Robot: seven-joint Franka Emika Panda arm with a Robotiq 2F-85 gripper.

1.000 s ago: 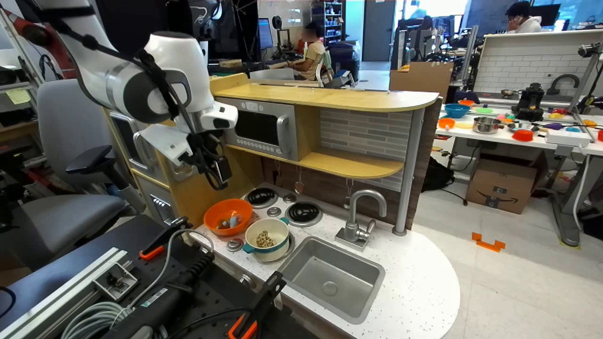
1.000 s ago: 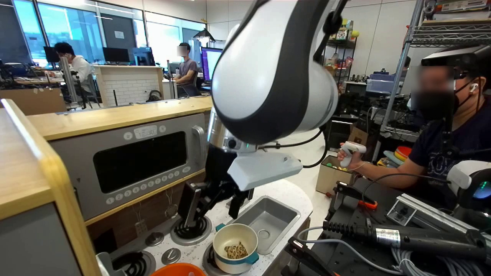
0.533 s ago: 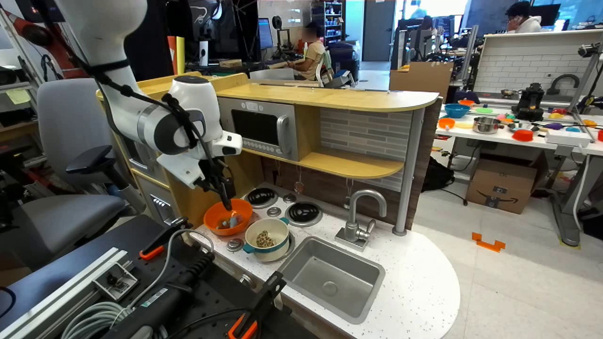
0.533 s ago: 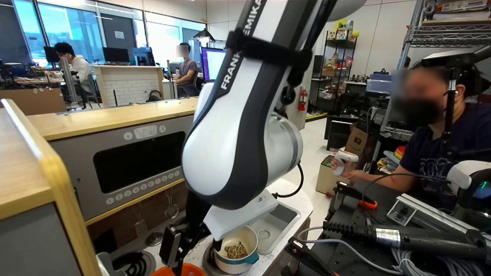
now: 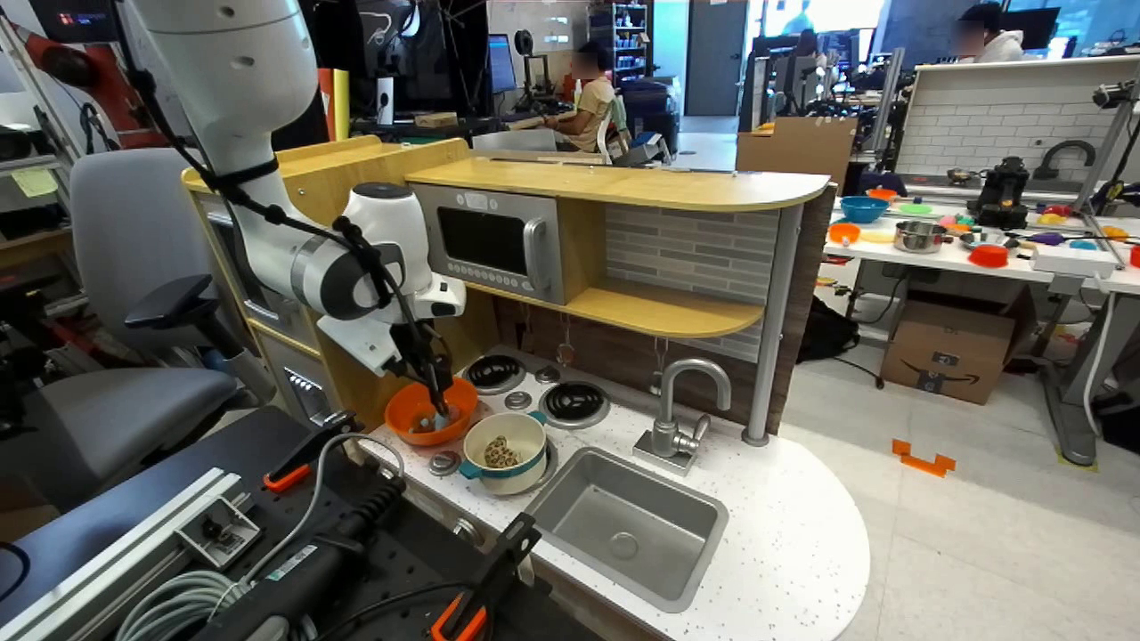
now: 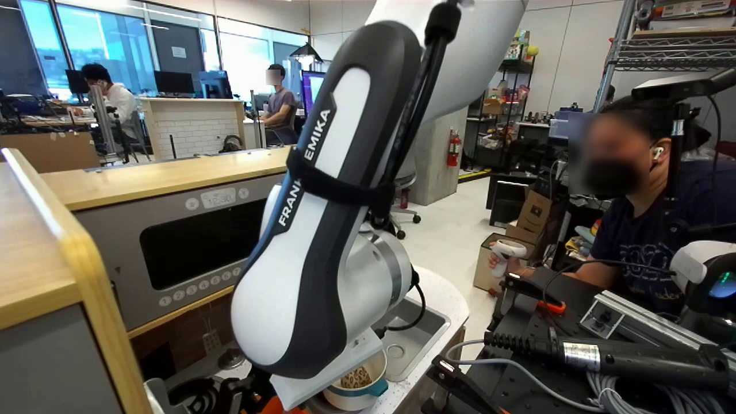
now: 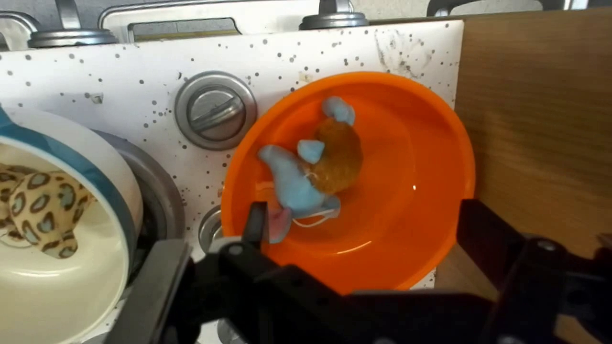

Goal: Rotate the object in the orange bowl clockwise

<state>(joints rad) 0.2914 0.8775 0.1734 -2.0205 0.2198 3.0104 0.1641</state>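
The wooden cabinet (image 7: 530,119) closes off one side of the worktop (image 7: 143,62), and the arm (image 6: 322,253) could scrape it if it swings low while turning. The orange bowl (image 7: 406,157) could slide, tip or spin along with its contents if its rim gets caught; the pot (image 7: 62,296) beside it would then risk a knock. The soft toy (image 7: 318,174) lies inside the bowl, off-centre towards the pot, so a centred grasp would probably meet one side first and drag it. It looks pliable, too: pinched at one end, it may fold or roll instead of rotating clockwise. The fingers (image 7: 485,239) are spread wide and grasp nothing; in the wrist view one overlaps the cabinet's wood, the other the bowl's edge on the pot side. The thin white string (image 7: 306,226) might snag on a tip.

In an exterior view the arm and the view's lower edge take away nearly all of the bowl (image 6: 280,406). The toy's underside is out of sight, and whether its blue-grey body and brown lump (image 7: 342,153) are one piece is unclear. Whether a fingertip touches the rim, I cannot tell.
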